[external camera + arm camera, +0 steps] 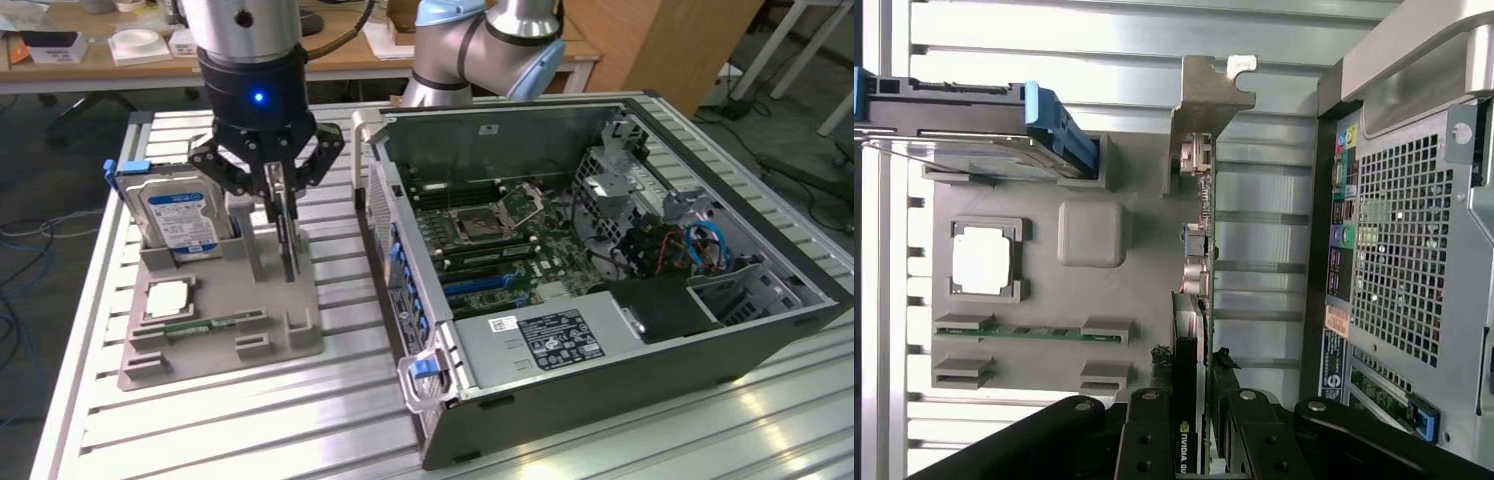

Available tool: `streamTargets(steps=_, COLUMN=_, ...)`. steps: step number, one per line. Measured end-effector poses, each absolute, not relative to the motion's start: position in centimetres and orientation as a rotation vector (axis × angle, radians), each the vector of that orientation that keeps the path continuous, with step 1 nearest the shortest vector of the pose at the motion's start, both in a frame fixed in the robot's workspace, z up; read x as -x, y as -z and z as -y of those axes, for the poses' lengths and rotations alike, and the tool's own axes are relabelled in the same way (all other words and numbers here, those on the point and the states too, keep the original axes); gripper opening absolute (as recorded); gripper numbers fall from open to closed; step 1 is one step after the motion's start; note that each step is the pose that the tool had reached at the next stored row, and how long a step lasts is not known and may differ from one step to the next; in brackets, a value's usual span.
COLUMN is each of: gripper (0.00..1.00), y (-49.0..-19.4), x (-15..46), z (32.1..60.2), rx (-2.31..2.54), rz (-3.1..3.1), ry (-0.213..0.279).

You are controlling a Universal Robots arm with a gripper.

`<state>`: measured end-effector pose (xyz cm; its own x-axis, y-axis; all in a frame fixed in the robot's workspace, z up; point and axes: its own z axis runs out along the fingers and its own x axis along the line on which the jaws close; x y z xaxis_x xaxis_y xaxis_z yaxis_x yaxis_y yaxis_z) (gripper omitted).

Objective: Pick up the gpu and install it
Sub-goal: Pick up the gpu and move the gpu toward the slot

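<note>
The claw (276, 190) was pressed together on the gpu (287, 240), pinching the thin dark card by its top edge. This was in the upper left of the exterior view. The card stood up on its edge. Its lower edge was at the slot of the gray holder (267, 345), and I could not tell if it had left the slot. In the wrist view the claw's fingers (1149, 440) sat on both sides of the gpu (1194, 300), and the card's silver bracket (1209, 95) was at the far end.

Just beside the card, on the exterior view's left, a hard drive (180, 220) with a blue label stood in the same holder. A square chip (167, 298) and a green memory stick (214, 324) lay lower down in it. The holder sat on the ribbed metal counter (334, 420). The open computer case (747, 330) took up the exterior view's right, with its green board (534, 260) showing inside.

I think the step in hand was the pick-up. To do it well, the pinch should be firm and even. The card should go straight up, not tilted, so it does not catch in the slot or bump the hard drive.
</note>
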<state>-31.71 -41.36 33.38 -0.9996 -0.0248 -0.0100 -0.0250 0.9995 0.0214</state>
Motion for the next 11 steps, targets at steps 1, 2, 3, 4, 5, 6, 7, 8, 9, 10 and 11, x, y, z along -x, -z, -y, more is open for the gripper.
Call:
streamTargets(steps=1, gripper=0.26, y=-33.5, x=31.7, z=41.4, rx=0.039, rz=-3.131, ry=-0.034)
streamTargets(steps=2, gripper=0.26, y=-33.6, x=31.7, z=41.4, rx=0.039, rz=-3.131, ry=-0.034)
streamTargets(steps=3, gripper=0.26, y=-33.8, x=31.7, z=41.4, rx=0.039, rz=-3.132, ry=-0.034)
streamTargets(steps=4, gripper=0.26, y=-33.9, x=31.7, z=41.4, rx=0.039, rz=-3.131, ry=-0.034)
streamTargets(steps=5, gripper=0.26, y=-34.0, x=31.7, z=41.4, rx=0.039, rz=-3.132, ry=-0.034)
streamTargets(steps=6, gripper=0.26, y=-34.2, x=31.7, z=41.4, rx=0.039, rz=-3.131, ry=-0.034)
streamTargets(steps=7, gripper=0.26, y=-34.3, x=31.7, z=41.4, rx=0.039, rz=-3.131, ry=-0.034)
streamTargets(steps=8, gripper=0.26, y=-34.5, x=31.7, z=41.4, rx=0.039, rz=-3.131, ry=-0.034)
streamTargets(steps=9, gripper=0.26, y=-34.7, x=31.7, z=41.4, rx=0.039, rz=-3.131, ry=-0.034)
streamTargets(steps=10, gripper=0.26, y=-34.8, x=31.7, z=41.4, rx=0.039, rz=-3.131, ry=-0.034)
streamTargets(steps=11, gripper=0.26, y=-35.0, x=31.7, z=41.4, rx=0.039, rz=-3.131, ry=-0.034)
